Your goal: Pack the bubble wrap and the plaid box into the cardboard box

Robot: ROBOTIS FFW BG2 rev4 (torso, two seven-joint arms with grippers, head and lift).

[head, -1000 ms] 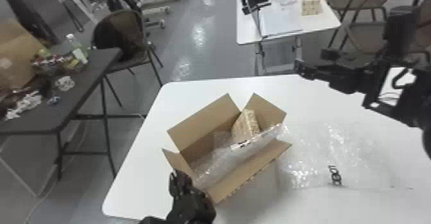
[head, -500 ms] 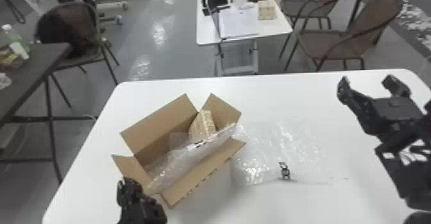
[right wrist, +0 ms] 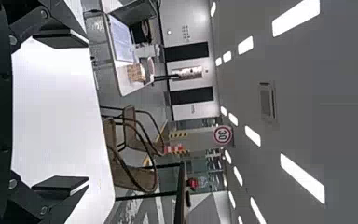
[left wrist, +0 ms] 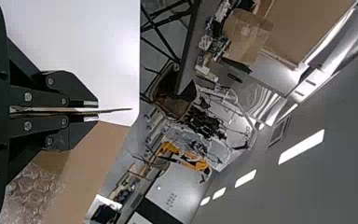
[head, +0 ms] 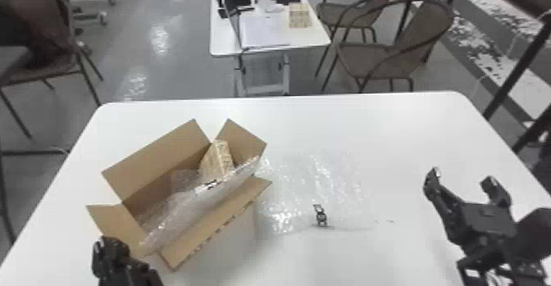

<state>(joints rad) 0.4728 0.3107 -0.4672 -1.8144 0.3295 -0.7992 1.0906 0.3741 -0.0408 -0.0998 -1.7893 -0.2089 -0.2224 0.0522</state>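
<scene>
A flap [head: 112,221] of the cardboard box [head: 158,160] is clenched by the left gripper [head: 105,245]; the right gripper [head: 463,176] is spread open; the plaid box [head: 216,160] and bubble wrap [head: 196,203] are contained inside; more wrap [head: 336,187] is laid alongside

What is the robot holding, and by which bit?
The left gripper pinches the cardboard box by the edge of its left flap. The right gripper holds nothing.
</scene>
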